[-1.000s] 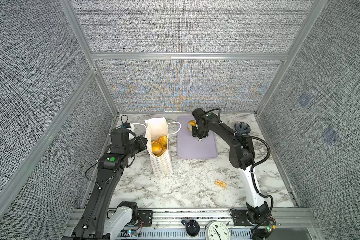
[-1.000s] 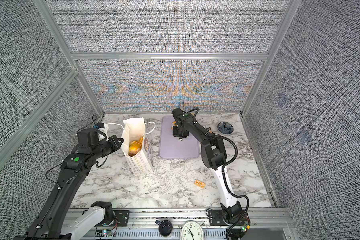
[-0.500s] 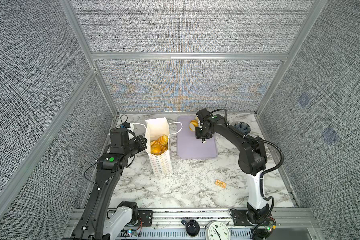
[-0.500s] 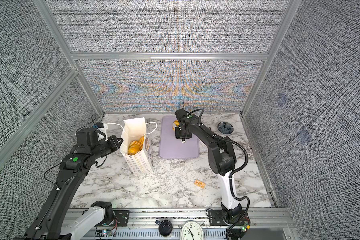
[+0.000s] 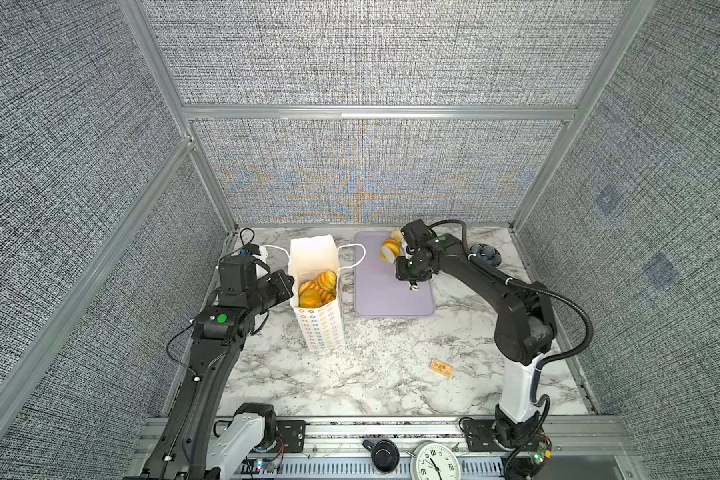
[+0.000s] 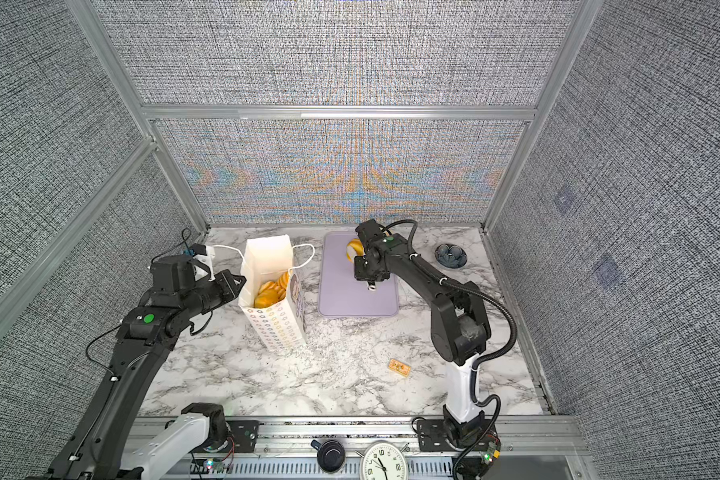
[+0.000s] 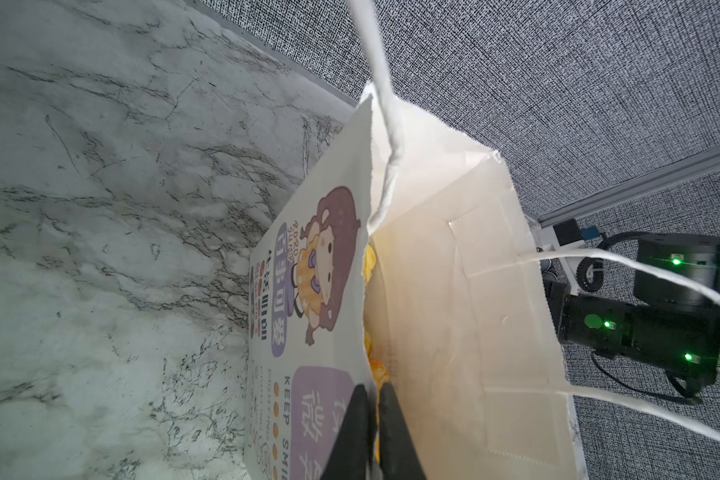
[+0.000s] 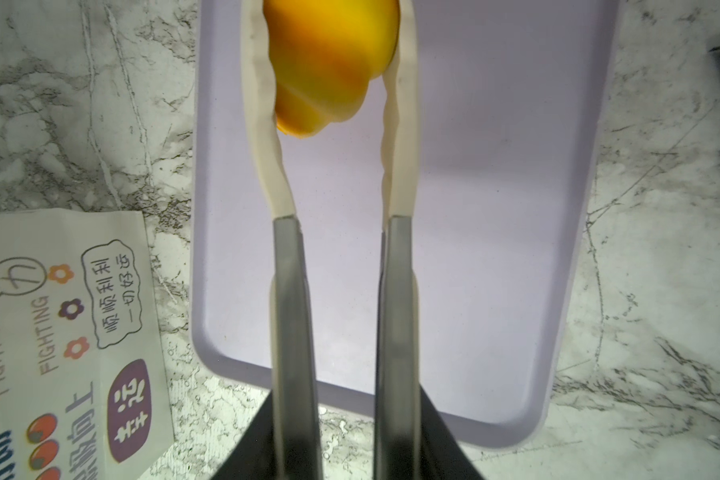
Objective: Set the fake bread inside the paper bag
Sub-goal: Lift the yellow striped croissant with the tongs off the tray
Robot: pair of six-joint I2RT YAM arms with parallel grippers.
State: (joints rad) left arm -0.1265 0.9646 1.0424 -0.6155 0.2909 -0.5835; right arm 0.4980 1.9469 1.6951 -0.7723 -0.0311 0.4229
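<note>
The white paper bag point(image 5: 317, 320) point(image 6: 277, 328) stands upright left of centre in both top views, with several golden fake bread loaves point(image 5: 316, 286) point(image 6: 272, 289) inside. My left gripper point(image 7: 377, 388) point(image 5: 288, 283) is shut on the bag's left rim, one finger inside and one outside. My right gripper point(image 8: 346, 399) point(image 5: 410, 274) is shut on metal tongs point(image 8: 289, 291). The tongs' white tips clasp a yellow-orange bread point(image 8: 329, 62) point(image 5: 389, 249) point(image 6: 353, 249) above the far end of the lavender tray.
The flat lavender tray point(image 5: 391, 301) point(image 6: 350, 301) point(image 8: 495, 208) lies right of the bag. A small tan packet point(image 5: 441, 368) point(image 6: 399, 368) sits on the marble near the front right. A dark blue bowl point(image 5: 485, 253) point(image 6: 452, 253) is at the back right corner.
The right arm has drawn its elbow back and shifted the tongs with the bread slightly rightward over the tray. The left gripper stays on the bag rim.
</note>
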